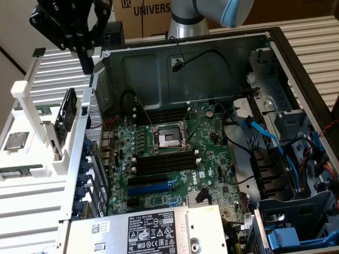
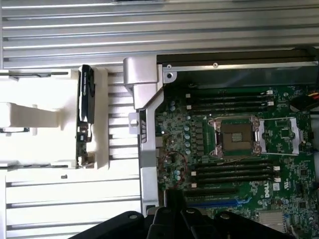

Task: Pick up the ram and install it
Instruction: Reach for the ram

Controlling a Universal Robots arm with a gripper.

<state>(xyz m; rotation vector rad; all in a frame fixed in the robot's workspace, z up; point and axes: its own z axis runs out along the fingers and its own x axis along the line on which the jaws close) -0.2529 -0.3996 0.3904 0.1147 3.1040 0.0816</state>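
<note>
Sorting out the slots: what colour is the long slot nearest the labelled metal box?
The slot is blue; it shows best in the exterior view.

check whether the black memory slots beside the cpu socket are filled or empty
Empty: the black memory slots show bare channels, no stick seated in them.

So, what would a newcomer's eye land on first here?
The open computer case sits mid-scene, with its green motherboard and the bare metal processor socket near the board's centre. At the exterior view's upper left, the black gripper hangs shut above a white rack beside the case.
</note>
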